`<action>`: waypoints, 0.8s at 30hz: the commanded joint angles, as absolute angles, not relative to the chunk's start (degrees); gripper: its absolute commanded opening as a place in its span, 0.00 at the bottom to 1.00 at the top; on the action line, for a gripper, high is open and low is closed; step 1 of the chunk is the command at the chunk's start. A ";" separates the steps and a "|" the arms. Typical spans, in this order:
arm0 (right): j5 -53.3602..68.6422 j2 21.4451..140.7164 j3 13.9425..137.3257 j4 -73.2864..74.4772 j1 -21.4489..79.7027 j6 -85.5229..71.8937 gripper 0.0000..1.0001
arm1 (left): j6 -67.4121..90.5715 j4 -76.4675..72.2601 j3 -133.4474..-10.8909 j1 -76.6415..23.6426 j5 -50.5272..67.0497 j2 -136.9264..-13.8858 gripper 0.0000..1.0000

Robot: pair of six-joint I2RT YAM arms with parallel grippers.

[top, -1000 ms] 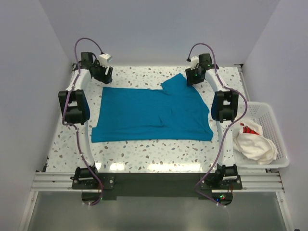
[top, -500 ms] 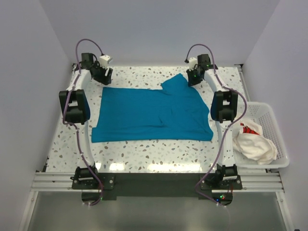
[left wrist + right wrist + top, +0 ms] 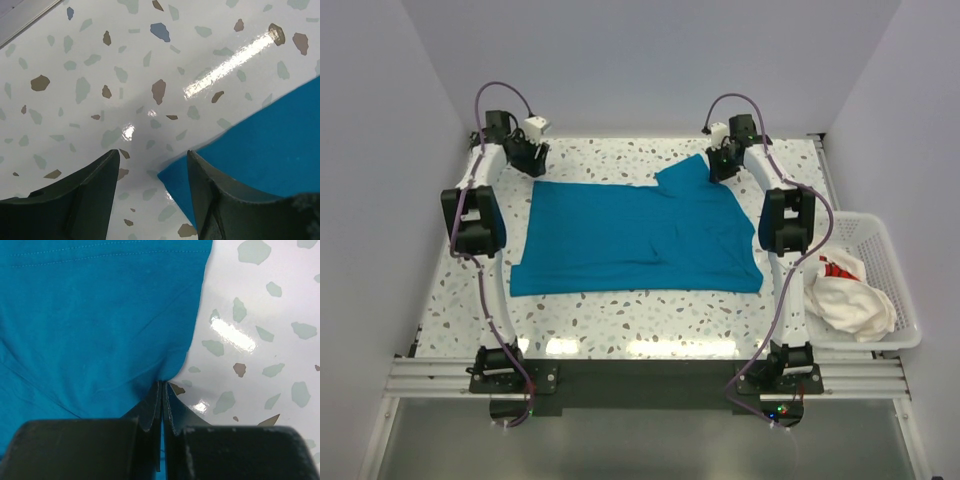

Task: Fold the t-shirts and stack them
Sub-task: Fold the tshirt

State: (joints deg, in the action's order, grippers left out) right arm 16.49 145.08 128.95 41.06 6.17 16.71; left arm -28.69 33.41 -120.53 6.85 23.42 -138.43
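**Both tools at the far corners of the teal shirt**

Nearest to us, on the right, the white mesh basket (image 3: 898, 262) sits just beside the table (image 3: 620, 322), next to the right arm. In it we see the white t-shirt (image 3: 850, 298) bunched in a heap, its red marks showing on the heap's far left side.

Across the middle of the table lies the teal-blue t-shirt (image 3: 630, 240), spread out flat with a few soft creases. Its near edge runs roughly straight from left to right. Its far right part juts out as a flap toward the right arm's wrist.

At the far left corner of that shirt we find the left tool (image 3: 527, 152). In its wrist camera its fingers (image 3: 75, 200) stand wide apart. Between them we see only the speckled table and the very corner of the teal cloth, which points into the gap from the right finger's side. We cannot tell whether the fingertips touch the table.

At the far right, the right tool (image 3: 720, 163) is down on the shirt's far flap. Its wrist camera shows the two fingers (image 3: 150, 412) pressed together, with the edge of the teal cloth pinched between them. The cloth puckers into folds that run toward the pinch, and bare table lies just to its right.
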 commanded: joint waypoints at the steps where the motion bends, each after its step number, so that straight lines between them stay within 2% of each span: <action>1: 18.54 143.61 128.85 46.14 6.59 17.31 0.00 | -33.12 37.35 -122.43 7.21 25.31 -139.30 0.61; 13: 18.02 143.52 129.37 46.76 6.59 17.31 0.00 | -38.93 41.75 -123.92 7.47 26.28 -143.17 0.51; 21: 18.46 143.18 130.78 46.93 6.59 17.40 0.00 | -39.90 41.40 -124.02 7.38 29.09 -141.86 0.26; 24: 18.90 142.30 131.05 46.94 6.50 17.84 0.00 | -39.99 39.39 -122.27 7.47 29.53 -140.11 0.22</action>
State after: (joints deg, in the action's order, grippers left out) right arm 17.63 145.08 129.54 43.48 6.22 16.84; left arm -38.68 41.19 -122.04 7.09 27.77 -141.88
